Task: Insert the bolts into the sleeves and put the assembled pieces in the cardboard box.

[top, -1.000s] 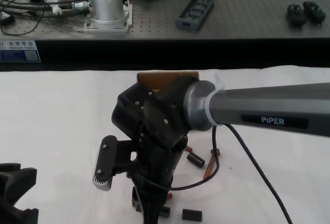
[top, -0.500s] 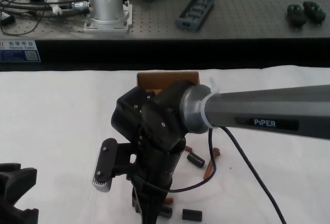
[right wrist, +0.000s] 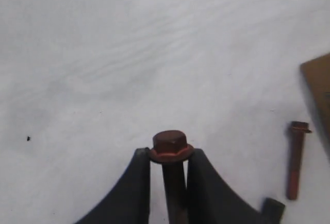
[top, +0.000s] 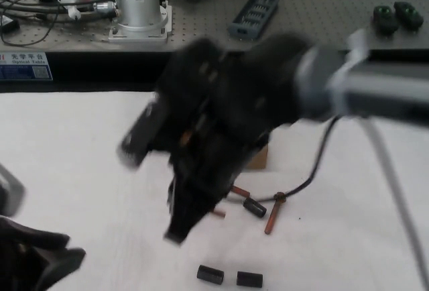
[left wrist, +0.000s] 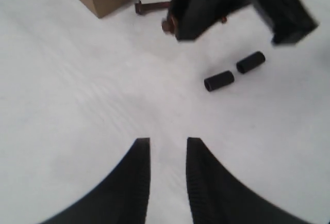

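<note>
Pinching the rust-red hex-head metal bolt (right wrist: 170, 143) below its head in my right gripper (right wrist: 168, 157) — steady for a black cylindrical sleeve (left wrist: 218, 80); left gripper (left wrist: 167, 149) parted, empty.

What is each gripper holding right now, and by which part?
The right gripper clamps a bolt by its shank, just below the head. The left gripper is open and holds nothing.

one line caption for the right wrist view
Right gripper holding a rusty bolt over the white cloth, another bolt lying beside.
</note>
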